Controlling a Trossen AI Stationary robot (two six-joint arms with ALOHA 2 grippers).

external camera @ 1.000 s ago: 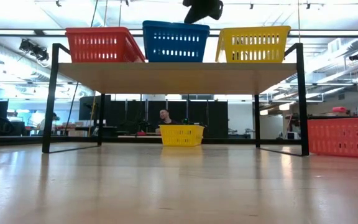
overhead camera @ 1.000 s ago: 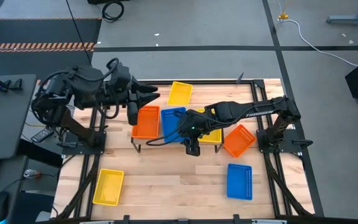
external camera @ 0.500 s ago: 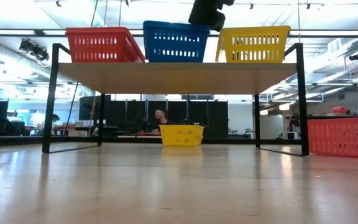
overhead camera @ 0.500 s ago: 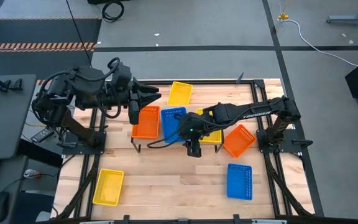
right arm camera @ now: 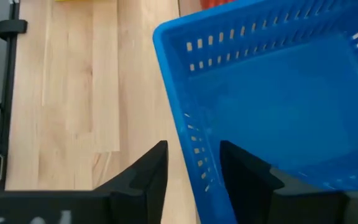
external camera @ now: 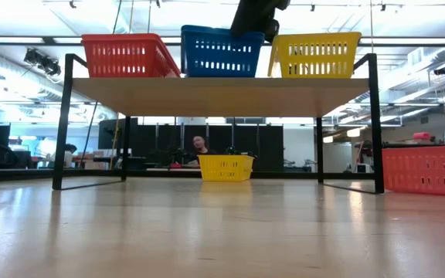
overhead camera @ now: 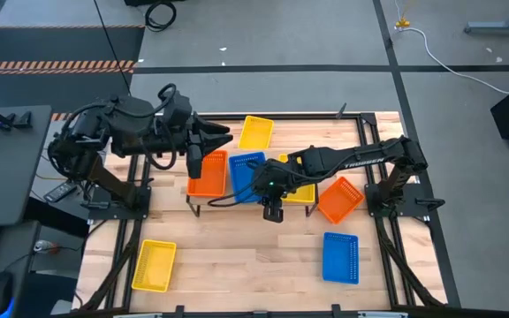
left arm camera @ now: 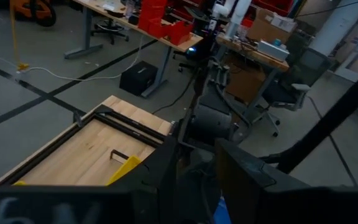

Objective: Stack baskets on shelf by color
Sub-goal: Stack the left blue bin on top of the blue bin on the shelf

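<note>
Three baskets stand in a row on the shelf (external camera: 222, 91): orange (overhead camera: 207, 173), blue (overhead camera: 244, 175) and yellow (external camera: 314, 54), the yellow one partly under my right arm in the high view. My right gripper (right arm camera: 192, 163) reaches down from above onto the blue basket (external camera: 216, 52) and is closing on it. My left gripper (overhead camera: 219, 137) hovers partly open beyond the orange basket's far end and touches nothing. Loose baskets rest flat on the tabletop. My right gripper is closing around the blue basket's near short wall (right arm camera: 188, 155), toward its right end. One finger (right arm camera: 146, 177) is outside the wall and the other (right arm camera: 244, 174) inside. The fingers come from above, pointing down. The basket sits upright with its bottom on the shelf board.
On the tabletop lie a yellow basket (overhead camera: 256, 132) behind the shelf, an orange one (overhead camera: 339, 199) to its right, a blue one (overhead camera: 340, 257) near right and a yellow one (overhead camera: 154, 265) near left. Bare wood lies in front of the shelf. A person sits far behind the table (external camera: 200, 145).
My right gripper has come down from above the shelf onto the blue basket's near wall. The blue basket has then slid a little toward the table's right on the shelf. My left arm has edged slightly to the right.
</note>
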